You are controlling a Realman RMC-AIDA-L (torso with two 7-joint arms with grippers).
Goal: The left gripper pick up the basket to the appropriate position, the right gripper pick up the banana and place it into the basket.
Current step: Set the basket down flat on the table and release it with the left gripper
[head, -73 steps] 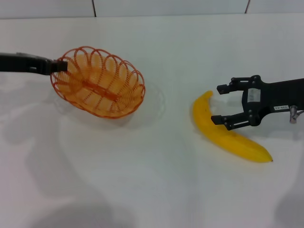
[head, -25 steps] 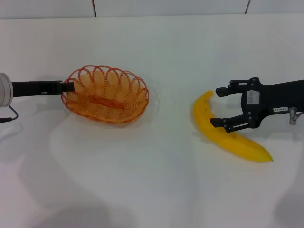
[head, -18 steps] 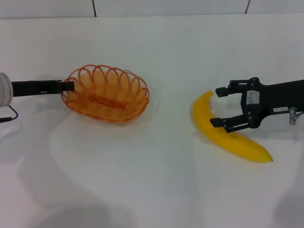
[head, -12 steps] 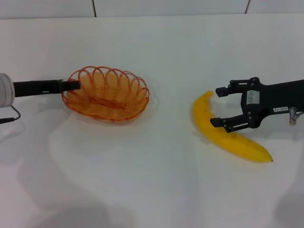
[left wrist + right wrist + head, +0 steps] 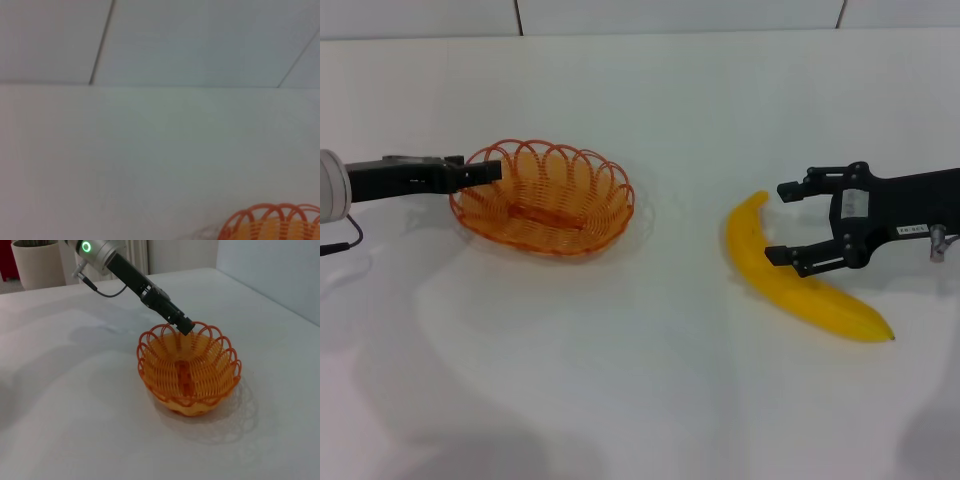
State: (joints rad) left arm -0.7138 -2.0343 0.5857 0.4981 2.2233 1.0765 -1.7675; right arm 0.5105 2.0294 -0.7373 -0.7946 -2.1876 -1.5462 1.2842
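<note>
Since half a second ago the left gripper point(image 5: 492, 170) has come down at the basket's point(image 5: 545, 198) rim nearest the desk's point(image 5: 650, 390) left edge; its fingers are parted and still opening. That basket now sits flat on the desk, left of centre, with bare surface all around and a broad open stretch toward the near edge. Unmoved, the right gripper point(image 5: 786, 221) holds wide fingers near the banana point(image 5: 790, 282), which lies toward the right edge, well apart from the basket.
</note>
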